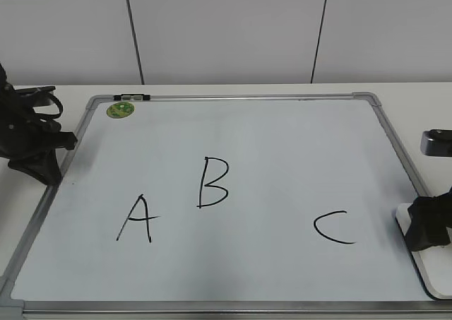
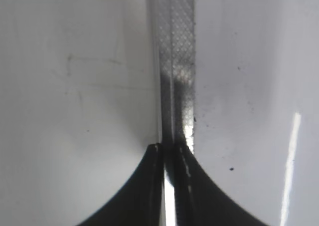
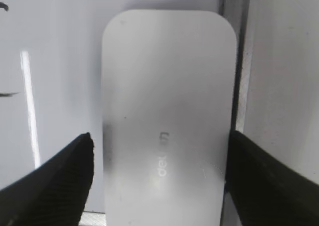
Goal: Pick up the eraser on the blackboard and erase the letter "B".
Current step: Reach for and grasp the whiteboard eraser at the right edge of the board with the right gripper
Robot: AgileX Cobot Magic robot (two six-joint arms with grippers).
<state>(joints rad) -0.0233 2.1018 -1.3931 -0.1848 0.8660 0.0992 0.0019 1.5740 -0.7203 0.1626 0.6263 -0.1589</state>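
The blackboard [image 1: 282, 143], a white board with a silver frame, lies flat on the table. The letter "B" [image 1: 212, 183] is drawn in black near its middle. The white eraser [image 3: 167, 86] lies at the board's right edge, by the frame, and part of it shows in the exterior view [image 1: 403, 215]. My right gripper [image 3: 159, 141] is open and low over the eraser, one finger on each long side; the left finger stands a little off the eraser. It also shows in the exterior view [image 1: 427, 228]. My left gripper [image 2: 169, 148] is shut and empty over the board's left frame [image 2: 177, 61], at the left of the exterior view [image 1: 48, 170].
A black "A" [image 1: 135, 220] is left of the B and a black "C" [image 1: 333, 228] is right of it, near the eraser. A green sticker [image 1: 120, 109] and a small black-and-white clip [image 1: 132, 96] sit at the far left corner. A wall stands behind the table.
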